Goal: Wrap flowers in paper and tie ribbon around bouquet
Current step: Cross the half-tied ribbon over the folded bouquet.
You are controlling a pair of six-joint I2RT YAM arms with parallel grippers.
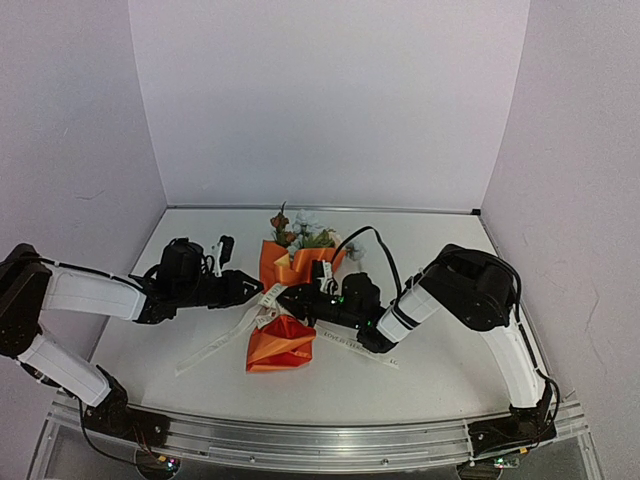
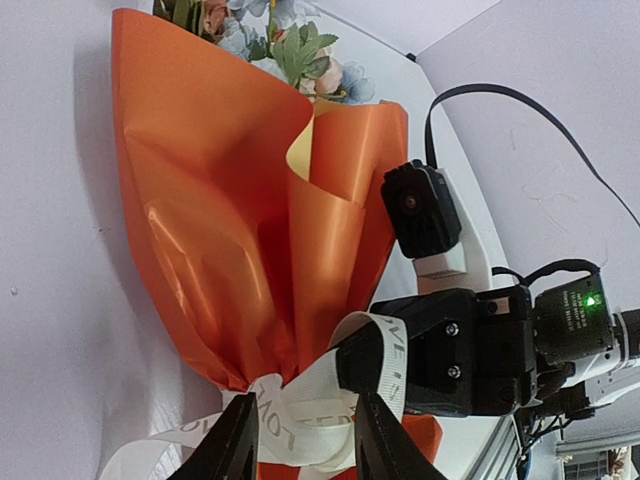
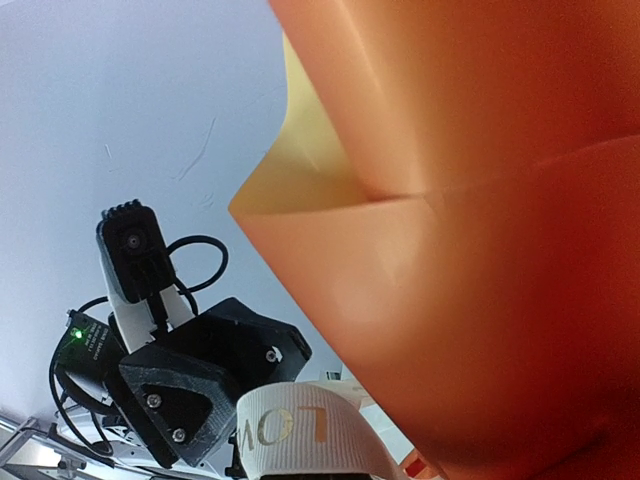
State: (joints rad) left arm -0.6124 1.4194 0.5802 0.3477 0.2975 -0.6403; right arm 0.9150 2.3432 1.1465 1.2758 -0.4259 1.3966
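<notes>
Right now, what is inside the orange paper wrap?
Pale blue and peach flower heads with green leaves poke from the top of the orange paper wrap; the stems are covered.

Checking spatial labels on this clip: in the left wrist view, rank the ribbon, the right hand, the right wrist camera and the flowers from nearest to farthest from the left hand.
1. ribbon, between the fingers of the left hand.
2. right hand, close by, at the ribbon's loop.
3. right wrist camera, above that hand.
4. flowers, farthest, at the top of the view.
</notes>
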